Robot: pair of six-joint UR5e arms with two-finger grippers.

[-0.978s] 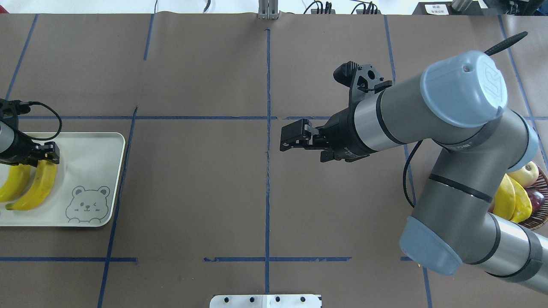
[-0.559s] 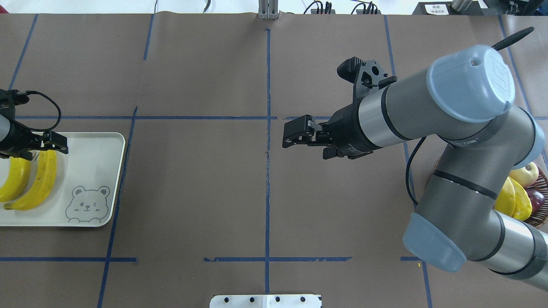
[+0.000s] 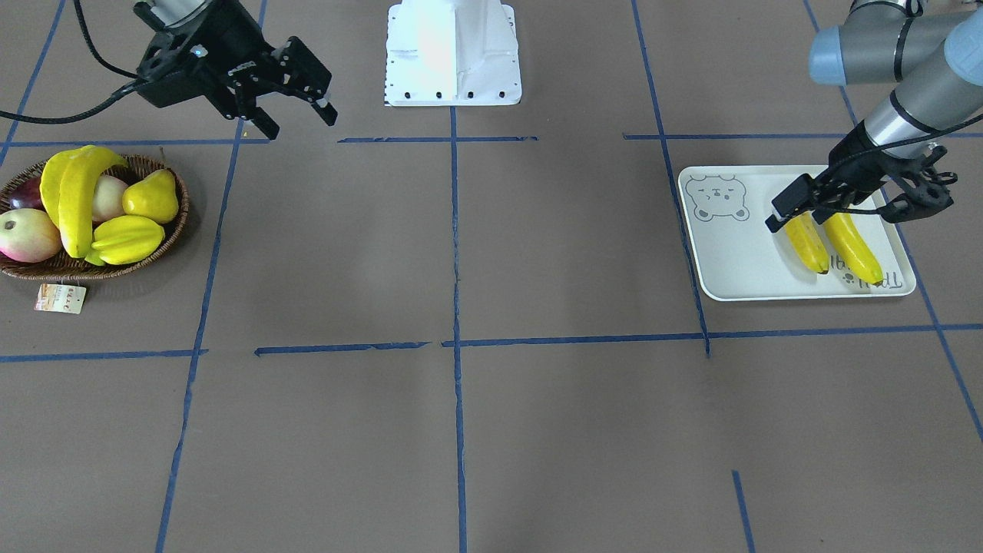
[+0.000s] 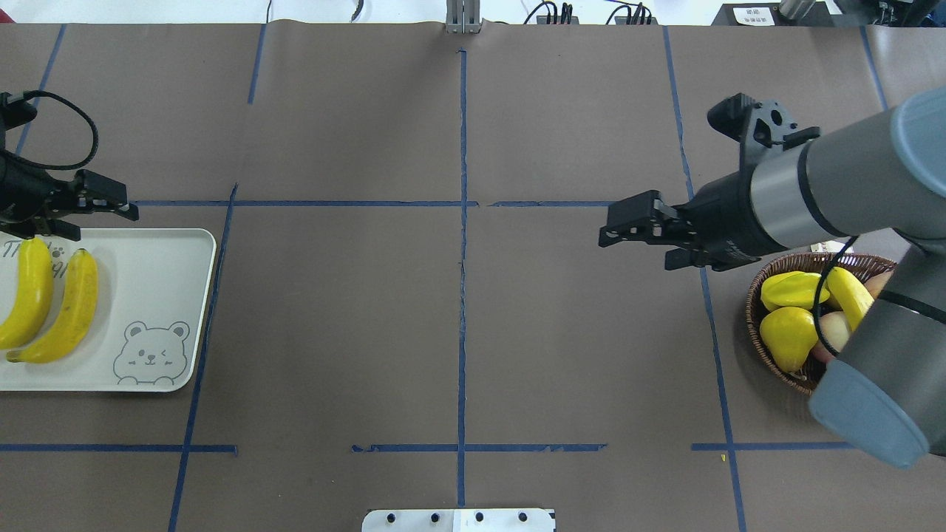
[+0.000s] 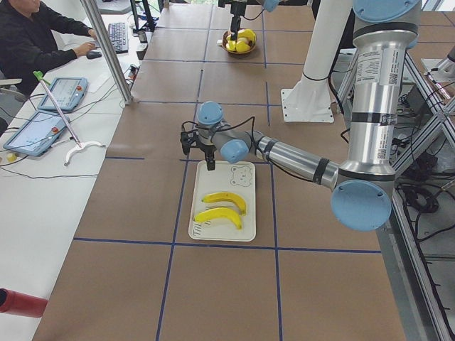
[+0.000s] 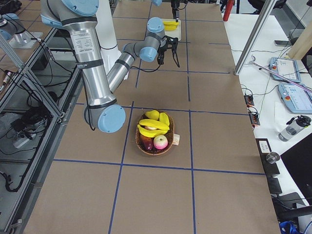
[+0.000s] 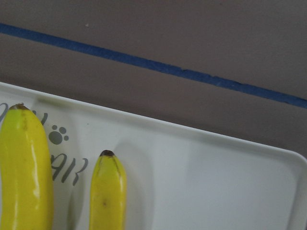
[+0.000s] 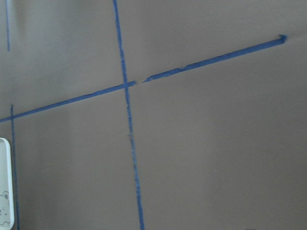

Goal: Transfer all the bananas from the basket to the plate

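Overhead exterior: two bananas [image 4: 68, 309] lie side by side on the bear plate [image 4: 159, 295] (more bananas [image 3: 73, 192] sit in the basket [image 3: 46, 269]). Left claw [image 4: 100, 220] hovers over the plate's far edge, spread wide, empty; right claw [image 4: 635, 247] gapes empty above the worktop [image 4: 332, 332], near the basket.

We see a wide tabletop [image 4: 332, 310] covered with brown paper, and blue tape lines [image 4: 462, 222] divide it into large rectangles. On the robot's left side lies the plate [image 4: 155, 295], a white rectangular tray with a grey bear face print. Its inner short edge is just beside one of the blue lines. Well apart from it, on the robot's right side, stands a round wicker basket [image 3: 46, 270]. A small paper tag [image 3: 59, 298] lies flat on the paper, just beside the basket on the operators' side. At the robot's edge, on the middle tape line, a white mounting plate [image 3: 451, 54] with a row of dark bolts sits on the tabletop.
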